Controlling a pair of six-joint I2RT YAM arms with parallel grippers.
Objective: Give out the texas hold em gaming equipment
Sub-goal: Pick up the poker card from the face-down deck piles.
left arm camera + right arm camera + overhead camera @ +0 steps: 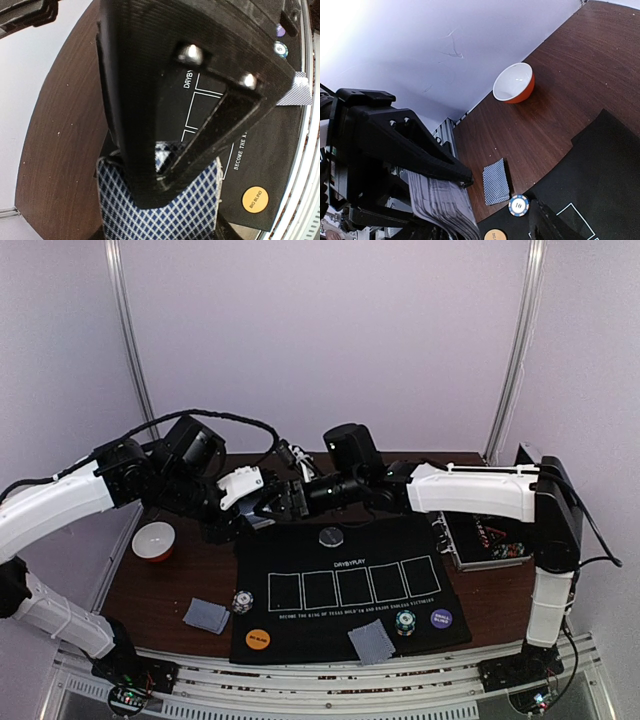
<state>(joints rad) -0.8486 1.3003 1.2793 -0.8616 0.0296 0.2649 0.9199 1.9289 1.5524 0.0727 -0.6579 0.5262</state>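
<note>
Item: deck of cards point(162, 212), blue-checked backs, white edges. Location: it is hanging in the air at about 11 o'clock from the middle of the mat point(300, 550), above its far edge, and is not resting on anything. Holder: my left gripper point(268, 498) is clamping it across the stack, jaws standing wide on two opposite edges, with much of the checked back sticking out past the fingers. My right gripper point(297, 495) is sitting right up against the deck. Only a sliver of it is showing in its own wrist view, so I cannot tell how wide its jaws are standing or whether they are touching a card. Already lying out: one card pile point(206, 615) on the table point(150, 590) at 8 o'clock, a second card pile point(371, 641) on the mat at 6 o'clock, a chip stack point(241, 601) at 9, a second chip stack point(405, 622) at 5, the orange disc point(258, 639) at 7, the purple disc point(441, 619) at 4 and the dealer disc point(331, 536) at 12. Handling, as I am judging it: the cards are looking light, thin, bendy and slick, so they are likely sliding on one another and fanning under a loose squeeze. I am reckoning the place to take hold is the exposed edge of the outermost card, pinched flat and drawn off sideways.
</note>
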